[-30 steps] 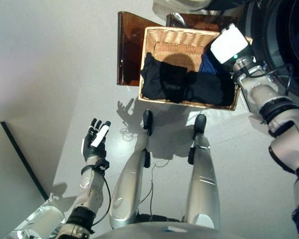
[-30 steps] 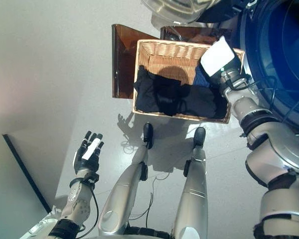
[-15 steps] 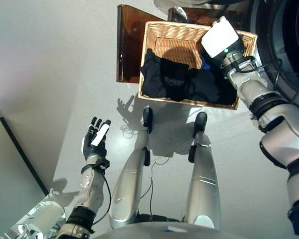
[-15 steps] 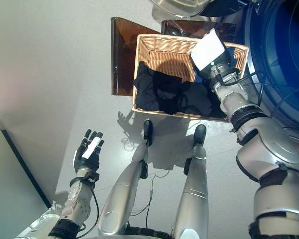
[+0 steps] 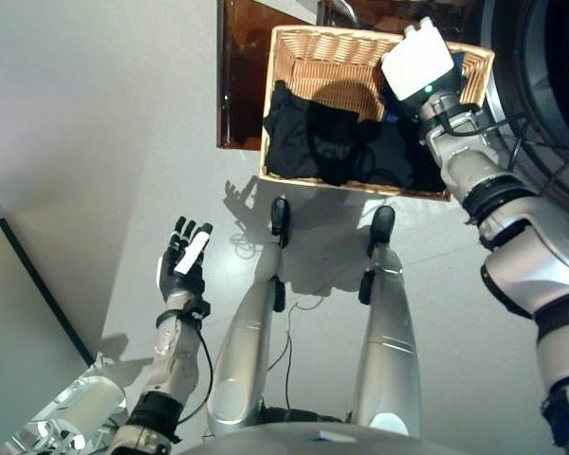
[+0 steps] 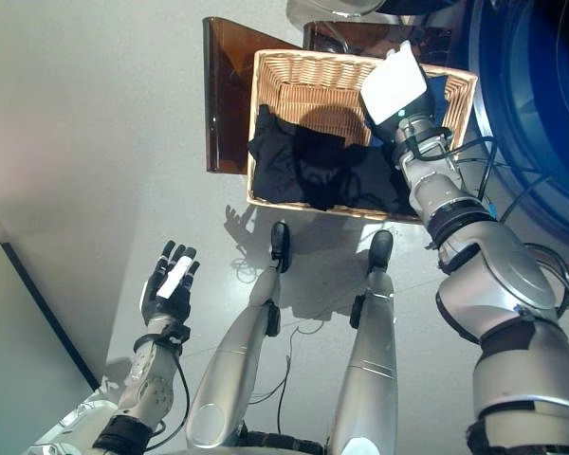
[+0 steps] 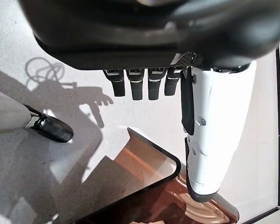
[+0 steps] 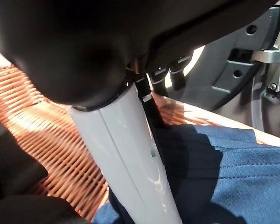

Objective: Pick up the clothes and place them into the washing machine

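A shallow wicker basket (image 5: 327,43) rests on a low dark brown box (image 5: 239,85). Black clothes (image 5: 327,147) lie heaped along its near side. A blue garment (image 8: 233,172) lies at its right end, by the washing machine (image 6: 541,104). My right hand (image 8: 130,154) reaches into the basket's right end, under its white wrist block (image 5: 417,59). Its fingers are relaxed just above the blue garment, with the white thumb straight, and it holds nothing. My left hand (image 5: 182,265) is open and empty, low at the left over the floor.
The washing machine's dark round drum opening (image 5: 550,66) lies right of the basket. A dark line (image 5: 38,294) runs across the grey floor (image 5: 95,142) at the left. The brown box's glossy corner shows in the left wrist view (image 7: 144,172).
My right hand has moved from the basket's right edge further in over the blue garment. The camera has shifted slightly. The left hand has stayed still.
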You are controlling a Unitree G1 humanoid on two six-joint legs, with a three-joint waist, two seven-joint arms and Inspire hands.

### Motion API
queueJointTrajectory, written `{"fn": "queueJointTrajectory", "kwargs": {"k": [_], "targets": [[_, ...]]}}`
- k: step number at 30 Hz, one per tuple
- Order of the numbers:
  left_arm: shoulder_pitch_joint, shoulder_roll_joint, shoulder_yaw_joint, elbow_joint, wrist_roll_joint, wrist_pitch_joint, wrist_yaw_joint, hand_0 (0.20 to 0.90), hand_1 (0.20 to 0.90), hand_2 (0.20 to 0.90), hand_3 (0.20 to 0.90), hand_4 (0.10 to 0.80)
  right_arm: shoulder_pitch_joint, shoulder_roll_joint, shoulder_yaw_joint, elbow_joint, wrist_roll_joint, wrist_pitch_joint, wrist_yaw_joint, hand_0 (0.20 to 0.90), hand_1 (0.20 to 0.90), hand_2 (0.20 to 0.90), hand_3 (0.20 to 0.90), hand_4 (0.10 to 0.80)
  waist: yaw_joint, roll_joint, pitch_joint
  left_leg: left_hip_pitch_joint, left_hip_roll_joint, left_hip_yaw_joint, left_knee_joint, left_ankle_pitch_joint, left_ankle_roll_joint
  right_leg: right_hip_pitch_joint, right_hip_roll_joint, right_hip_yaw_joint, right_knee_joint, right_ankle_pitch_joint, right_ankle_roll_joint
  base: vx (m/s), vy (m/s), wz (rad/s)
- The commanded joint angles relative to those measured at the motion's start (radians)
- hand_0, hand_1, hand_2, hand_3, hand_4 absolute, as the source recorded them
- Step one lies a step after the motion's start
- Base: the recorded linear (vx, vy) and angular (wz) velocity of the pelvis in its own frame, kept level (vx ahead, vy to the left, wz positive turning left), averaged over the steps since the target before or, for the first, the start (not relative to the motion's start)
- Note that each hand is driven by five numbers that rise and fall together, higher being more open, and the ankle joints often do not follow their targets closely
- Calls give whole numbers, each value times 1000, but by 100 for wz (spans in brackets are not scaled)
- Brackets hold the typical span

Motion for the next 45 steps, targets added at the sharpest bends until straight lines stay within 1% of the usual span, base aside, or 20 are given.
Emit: {"fn": "queueJointTrajectory", "kwargs": {"k": [1, 6, 10, 15, 16, 20, 30, 39, 42, 45], "targets": [[58, 58, 17, -84, -8, -80, 24, 900, 900, 900, 900, 800, 44, 53, -4, 7, 53, -11, -15, 900, 900, 900, 900, 800, 27, 26, 2, -58, 27, 5, 63, -35, -89, 42, -19, 12, -132, 40, 36, 0, 0, 0], [60, 58, 20, -73, -3, -77, 22, 900, 900, 900, 900, 800, 65, 56, -14, 19, 44, 0, -18, 900, 900, 900, 900, 800, 20, 19, 2, -38, 27, 6, 67, -43, -87, 68, -22, 11, -140, 40, 38, 0, 0, 0], [59, 58, 21, -62, 2, -75, 21, 900, 900, 900, 900, 800, 79, 44, -47, 22, 59, 18, -37, 900, 900, 900, 900, 800, 14, 10, 2, -7, 27, 8, 75, -51, -85, 104, -22, 9, -142, 38, 38, 0, 0, 0], [54, 57, 24, -32, 8, -66, 27, 900, 900, 900, 900, 800, 94, 41, -81, 17, 79, 35, -48, 900, 900, 900, 900, 800, 6, -5, 2, 36, 28, 13, 83, -65, -83, 160, -23, 8, -152, 35, 39, 15, 0, -1], [49, 54, 30, -10, 9, -64, 30, 900, 900, 900, 900, 800, 101, 32, -93, 5, 80, 40, -53, 900, 900, 900, 900, 800, -1, -14, 2, 61, 30, 13, 85, -72, -82, 187, -23, 9, -156, 33, 39, 44, 2, -3], [38, 50, 37, 22, 7, -60, 28, 900, 900, 900, 900, 800, 104, 19, -110, -12, 77, 50, -54, 900, 900, 900, 900, 800, -8, -28, 2, 109, 31, 11, 85, -82, -81, 242, -26, 6, -164, 27, 41, 52, -7, -3], [27, 38, 42, 75, -1, -53, 28, 900, 900, 900, 900, 800, 90, 5, -111, -23, 72, 51, -51, 900, 900, 900, 900, 800, -17, -58, 2, 199, 36, 6, 81, -100, -75, 339, -25, 2, -172, 9, 40, 48, -6, 0], [29, 34, 45, 85, -4, -52, 30, 900, 900, 900, 900, 800, 55, -10, -99, -12, 87, 51, -55, 900, 900, 900, 900, 800, -14, -65, -1, 234, 36, 3, 67, -99, -75, 371, -21, 3, -175, 1, 40, 18, -2, 0], [29, 28, 48, 102, -4, -50, 35, 900, 900, 900, 900, 800, 69, 3, -120, -33, 99, 51, -54, 900, 900, 900, 900, 800, -14, -72, -4, 240, 37, 0, 64, -100, -74, 378, -18, 3, -177, -2, 39, 10, -4, 1], [22, 26, 53, 104, -1, -48, 43, 900, 900, 900, 900, 800, 103, 19, -167, -86, 131, 51, -67, 900, 900, 900, 900, 800, -19, -78, -10, 243, 39, 1, 65, -103, -72, 381, -16, 5, -176, -4, 39, 9, -1, 1]]}}
